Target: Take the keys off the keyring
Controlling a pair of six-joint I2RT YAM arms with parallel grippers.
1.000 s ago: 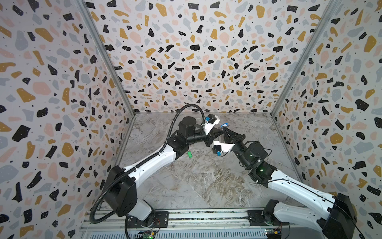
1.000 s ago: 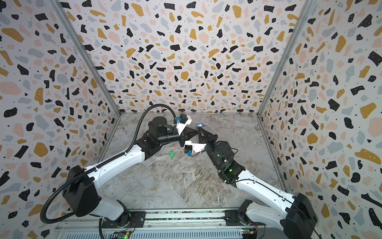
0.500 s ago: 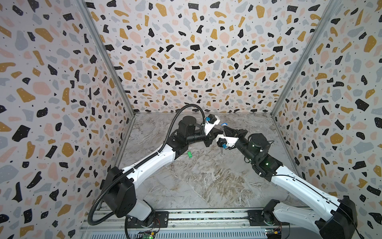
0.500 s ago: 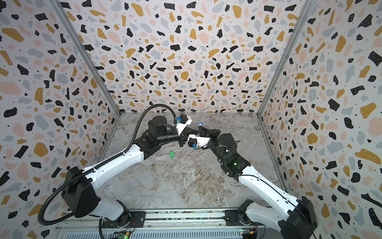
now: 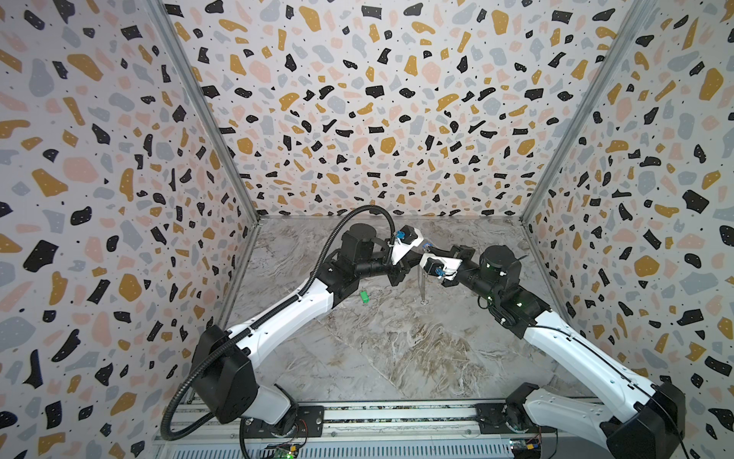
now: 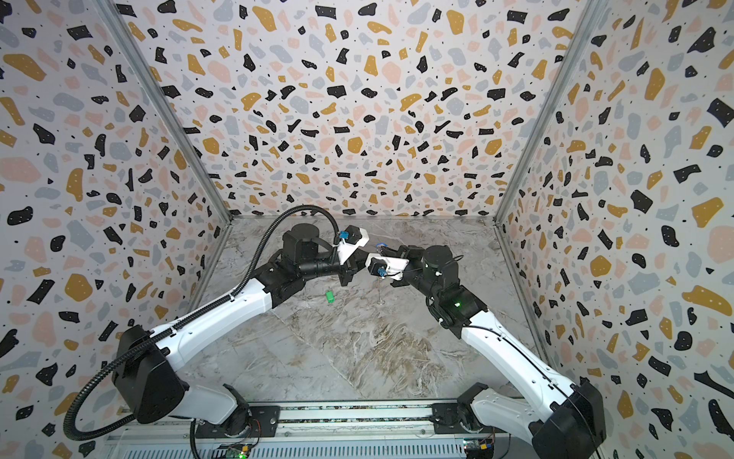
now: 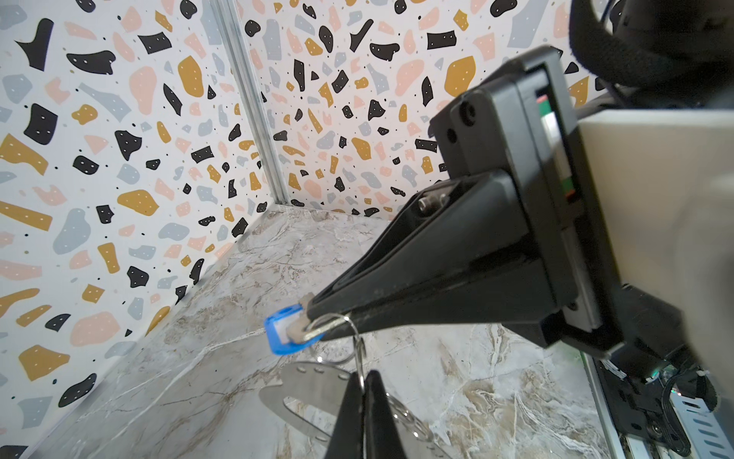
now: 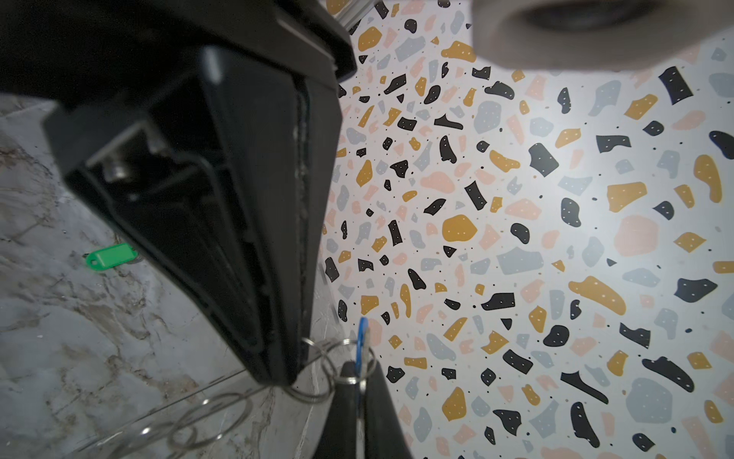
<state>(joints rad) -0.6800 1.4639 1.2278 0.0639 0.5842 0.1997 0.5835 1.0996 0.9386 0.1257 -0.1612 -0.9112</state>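
A robot-lab test booth: terrazzo-print panel walls (image 5: 357, 119), marble-look floor (image 5: 397, 349), two robot arms (image 5: 278, 322) on a base rail (image 5: 397, 423).

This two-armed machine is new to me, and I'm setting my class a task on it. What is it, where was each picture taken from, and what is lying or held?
It is a robot with two arms in a speckled-walled box. Two pictures look down from overhead; two come from cameras on the wrists. A green tag lies on the marble floor. In the left wrist view, the left tool is shut on a wire ring, with the keyring plate hanging below. The right tool is shut on the blue tag.
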